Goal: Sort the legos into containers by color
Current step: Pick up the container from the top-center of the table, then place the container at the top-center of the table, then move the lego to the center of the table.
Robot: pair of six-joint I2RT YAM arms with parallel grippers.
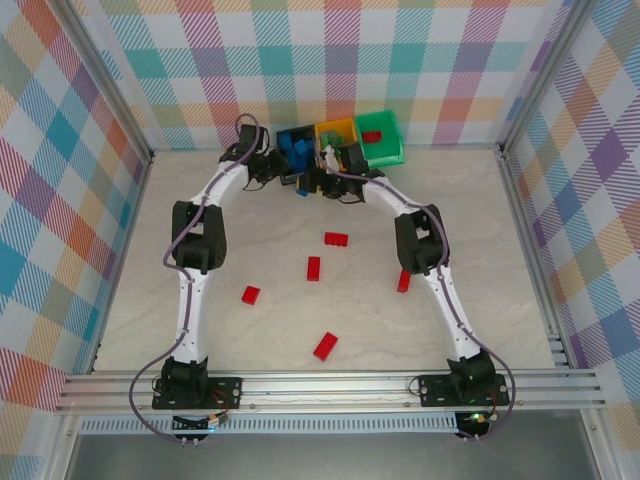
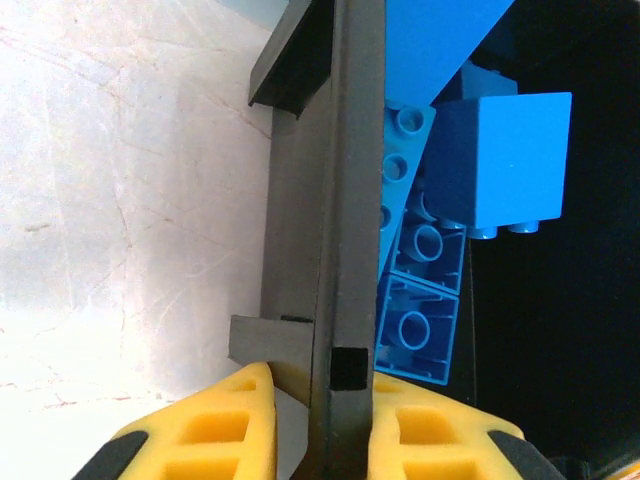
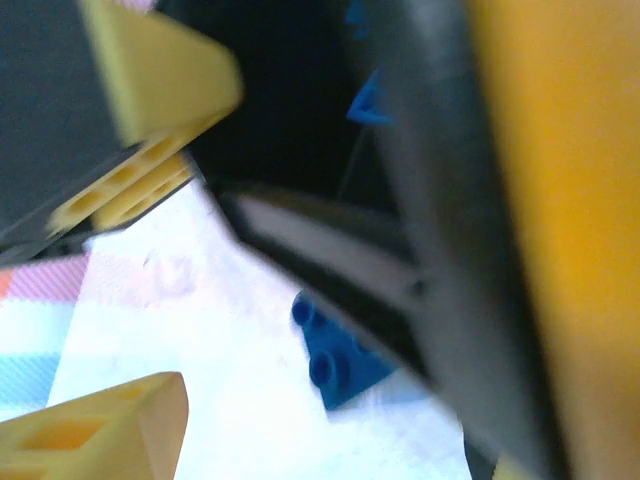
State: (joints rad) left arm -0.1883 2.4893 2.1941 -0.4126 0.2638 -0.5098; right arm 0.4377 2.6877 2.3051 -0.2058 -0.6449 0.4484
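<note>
1. Tabletop (image 1: 500, 260): pale marbled surface, walled in plaid cloth.
2. Containers: three open bins in a row at the far edge, side by side.
   - black bin (image 2: 345, 180), left of the row.
   - orange-yellow bin (image 1: 338, 123), middle of the row.
   - green bin (image 1: 382, 157), right of the row.
3. Left gripper (image 2: 322, 388): clamped narrow on the black bin's wall, with one yellow finger outside and one inside.
4. Right gripper (image 3: 205, 240): fingers set wide apart with nothing between them, low over the tabletop by the bins. The wrist view is blurred.
5. Legos
   - blue bricks (image 2: 420, 250): several piled inside the black bin, against the gripped wall.
   - single red brick (image 1: 372, 136): lying in the green bin.
   - loose red bricks (image 1: 313, 268): five scattered across mid-tabletop between the arms, well apart from the bins.
   - stray blue brick (image 3: 335, 365): on the tabletop just beside a dark bin wall, studs showing.
</note>
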